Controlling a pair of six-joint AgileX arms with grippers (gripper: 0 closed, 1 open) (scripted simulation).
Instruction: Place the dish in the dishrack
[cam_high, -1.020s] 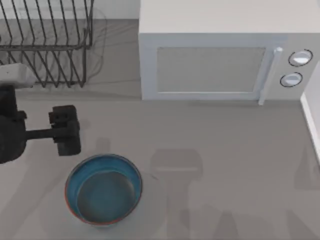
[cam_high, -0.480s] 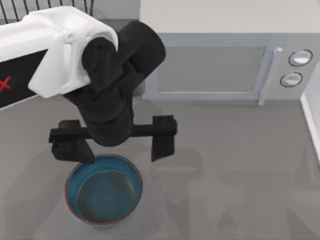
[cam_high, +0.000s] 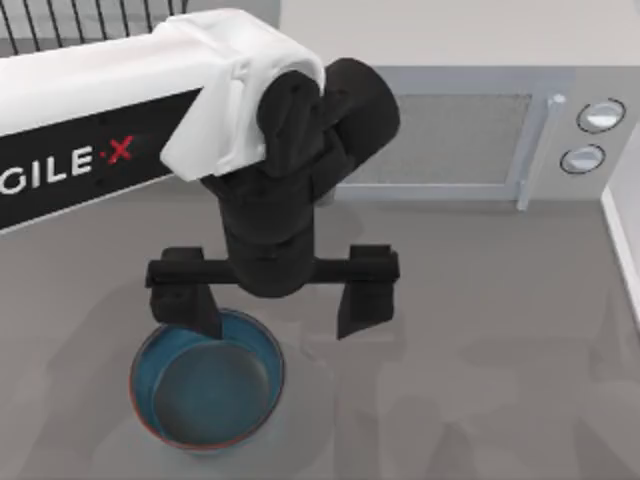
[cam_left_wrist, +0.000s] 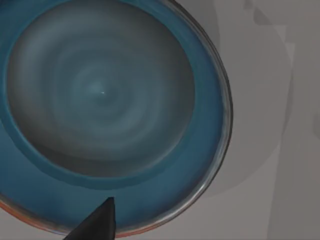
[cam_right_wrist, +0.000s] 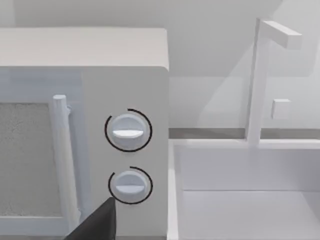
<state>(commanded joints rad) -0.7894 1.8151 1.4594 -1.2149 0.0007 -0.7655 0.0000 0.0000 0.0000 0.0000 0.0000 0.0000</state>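
The left pincer (cam_high: 275, 305) is hovering with its fingers spread wide over the round deep blue bowl with a thin reddish-orange rim (cam_high: 207, 380), one finger (cam_high: 195, 310) overlapping the bowl's upper rim. The bowl is sitting on the grey surface (cam_high: 480, 370) in the lower left of the top view, well below the dark thin-wire rack (cam_high: 60, 20) at the upper left.

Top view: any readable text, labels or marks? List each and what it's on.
"GILE·X", white letters with a red X, cut off at the picture's left edge, on the black band on the white casing of the left arm.
Microwave: two round knobs, with no readable numbers or labels.
Blue bowl and table: no text.
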